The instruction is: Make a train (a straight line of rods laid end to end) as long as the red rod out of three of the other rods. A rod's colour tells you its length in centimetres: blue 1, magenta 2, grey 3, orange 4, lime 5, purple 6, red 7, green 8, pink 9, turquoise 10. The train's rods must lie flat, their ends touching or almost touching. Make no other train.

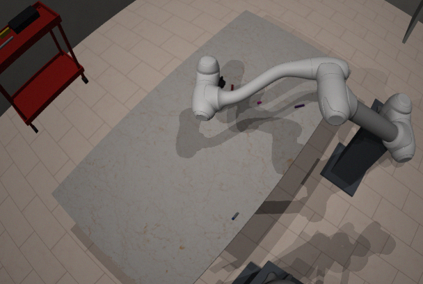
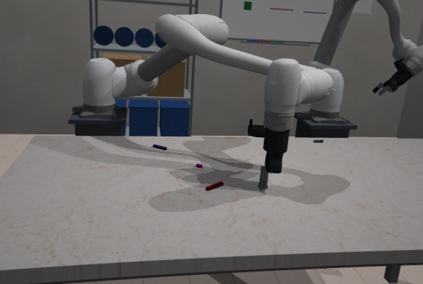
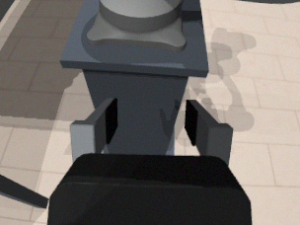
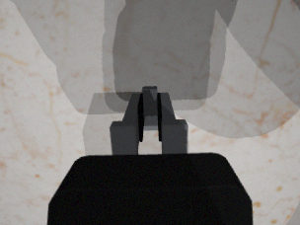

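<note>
Well, grey rod [image 4: 150, 95] inside end effector [image 2: 263, 186] [image 4: 150, 111]
</note>
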You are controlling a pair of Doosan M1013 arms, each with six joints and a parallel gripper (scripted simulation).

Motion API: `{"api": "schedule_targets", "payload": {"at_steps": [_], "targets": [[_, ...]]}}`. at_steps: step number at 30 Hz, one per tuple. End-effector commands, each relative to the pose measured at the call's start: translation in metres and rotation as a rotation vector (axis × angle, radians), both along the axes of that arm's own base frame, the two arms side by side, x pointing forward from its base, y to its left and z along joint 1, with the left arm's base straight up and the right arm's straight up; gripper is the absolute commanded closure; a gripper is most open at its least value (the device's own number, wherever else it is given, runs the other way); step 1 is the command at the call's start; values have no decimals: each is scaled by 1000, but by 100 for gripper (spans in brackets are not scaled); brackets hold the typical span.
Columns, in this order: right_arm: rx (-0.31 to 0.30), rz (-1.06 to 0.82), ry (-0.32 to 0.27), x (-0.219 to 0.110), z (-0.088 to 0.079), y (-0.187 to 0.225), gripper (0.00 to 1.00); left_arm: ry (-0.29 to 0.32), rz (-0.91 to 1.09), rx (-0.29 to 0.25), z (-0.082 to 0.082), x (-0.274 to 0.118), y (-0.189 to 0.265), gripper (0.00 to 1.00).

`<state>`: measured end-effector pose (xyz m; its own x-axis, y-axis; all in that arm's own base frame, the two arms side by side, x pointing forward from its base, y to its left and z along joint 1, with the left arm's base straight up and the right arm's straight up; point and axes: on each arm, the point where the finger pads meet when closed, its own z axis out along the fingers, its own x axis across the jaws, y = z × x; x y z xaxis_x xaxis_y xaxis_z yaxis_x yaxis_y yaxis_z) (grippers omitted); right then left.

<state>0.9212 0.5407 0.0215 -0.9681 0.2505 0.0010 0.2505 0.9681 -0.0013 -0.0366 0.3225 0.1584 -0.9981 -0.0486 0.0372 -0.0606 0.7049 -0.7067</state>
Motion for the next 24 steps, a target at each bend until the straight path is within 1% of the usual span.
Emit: {"api": "schedule_targets", "payload": {"at_steps": [1, 3, 7, 9, 12, 15, 18, 24], "targets": [[2, 0, -3, 1, 12, 1, 76, 0, 0, 1, 0, 0, 0, 0], [2, 0, -3, 1, 24, 1, 76, 0, 0, 1, 0, 0, 0, 0], [2, 0, -3, 1, 54, 1, 76, 0, 0, 1, 0, 0, 0, 0], [2, 0, -3, 1, 54, 1, 76, 0, 0, 1, 0, 0, 0, 0], [2, 0, -3, 1, 76, 1, 76, 0, 0, 1, 0, 0, 0, 0], [2, 0, -3, 1, 92, 1, 76, 0, 0, 1, 0, 0, 0, 0], [2, 0, -3, 1, 100, 1, 76, 0, 0, 1, 0, 0, 0, 0], [2, 0, -3, 1, 101, 1, 76, 0, 0, 1, 0, 0, 0, 0]]}}
